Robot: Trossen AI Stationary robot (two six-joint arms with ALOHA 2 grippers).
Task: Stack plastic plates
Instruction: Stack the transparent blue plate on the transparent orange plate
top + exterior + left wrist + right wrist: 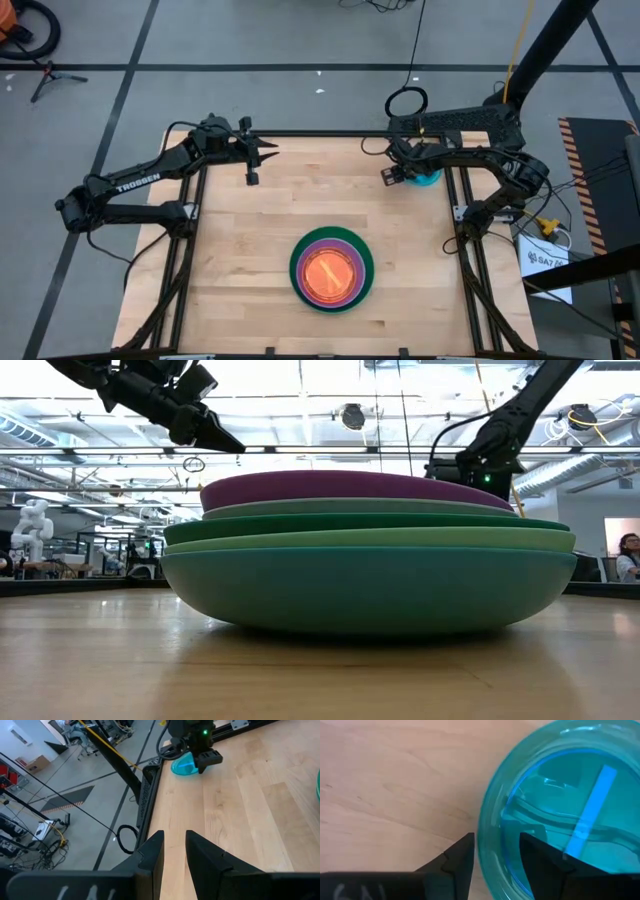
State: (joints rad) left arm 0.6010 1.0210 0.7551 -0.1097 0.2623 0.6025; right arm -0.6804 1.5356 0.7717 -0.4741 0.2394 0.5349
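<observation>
A stack of plastic plates (332,270) rests near the table's middle, toward the near edge. Its top plate is orange (330,272), with purple and dark green rims showing around it. In the low view (370,560) the bottom teal plate sits on the wood. A small clear-blue plate (430,180) (182,766) lies at the far right. My right gripper (497,840) (408,172) is open over its rim, one finger inside and one outside. My left gripper (268,150) (175,835) hovers at the far left, open by a narrow gap and empty. My right gripper comes down from above on the small blue plate's rim (490,850), with one finger (545,860) inside the bowl and the other (457,857) outside. Whether either finger touches the rim I cannot tell. The plate lies flat on the table.
Bare wood (240,260) lies between the stack and both grippers. Black frame rails run along the table's left side (185,240), right side (470,260) and far edge. Cables and a stand lie on the floor beyond the far edge.
</observation>
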